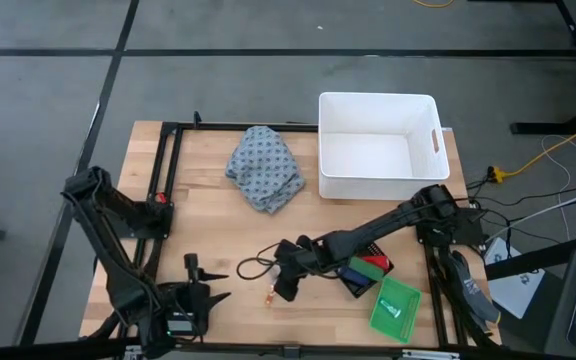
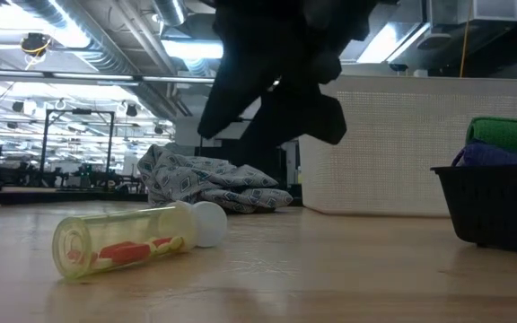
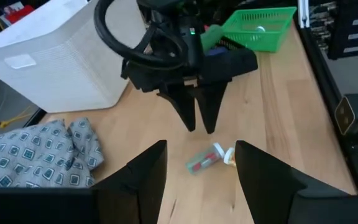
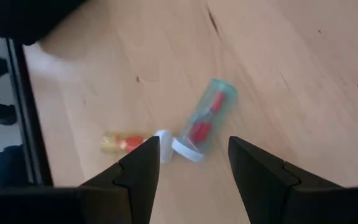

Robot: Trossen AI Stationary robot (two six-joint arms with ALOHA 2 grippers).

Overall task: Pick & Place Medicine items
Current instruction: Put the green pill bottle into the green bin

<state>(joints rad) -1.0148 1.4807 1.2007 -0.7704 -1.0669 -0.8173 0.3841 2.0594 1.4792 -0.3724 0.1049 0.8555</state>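
A small clear vial (image 4: 207, 118) with red pieces inside and a white cap lies on its side on the wooden table; it also shows in the low view (image 2: 124, 242) and the left wrist view (image 3: 201, 162). A tiny orange-and-yellow tube (image 4: 120, 143) lies by its cap. My right gripper (image 4: 191, 165) is open, points down and hovers just above them (image 1: 286, 283). Blue (image 2: 496, 154) and green (image 2: 510, 133) pieces sit in a black tray (image 1: 360, 285). My left gripper (image 3: 197, 174) is open and empty near the table's front left (image 1: 200, 288).
A white bin (image 1: 378, 145) stands at the back right. A patterned cloth (image 1: 266, 168) lies bunched at the back centre. A green basket (image 1: 396, 305) sits at the front right beside the black tray. A dark cable loop (image 1: 253, 266) lies near my right gripper.
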